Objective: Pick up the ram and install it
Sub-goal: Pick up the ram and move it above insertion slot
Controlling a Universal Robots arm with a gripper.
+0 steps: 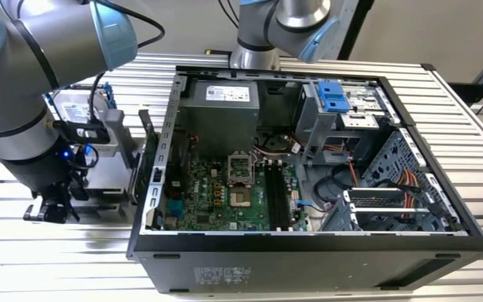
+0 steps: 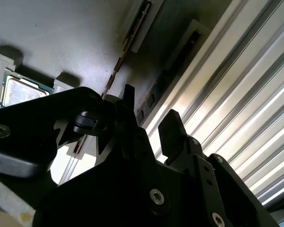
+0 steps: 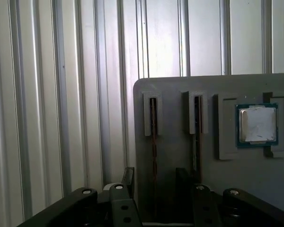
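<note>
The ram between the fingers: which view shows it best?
The first wrist view: the ram stands edge-on in its holder slot, between the fingers. The second wrist view shows its chips aslant. Exterior view: cannot tell.

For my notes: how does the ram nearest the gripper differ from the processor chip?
The ram is long and thin and stands on edge in a narrow slot; the processor is square and lies flat in a recess. The ram shows its thin edge, the processor its silver face with a green rim. Both sit in one grey holder.
</note>
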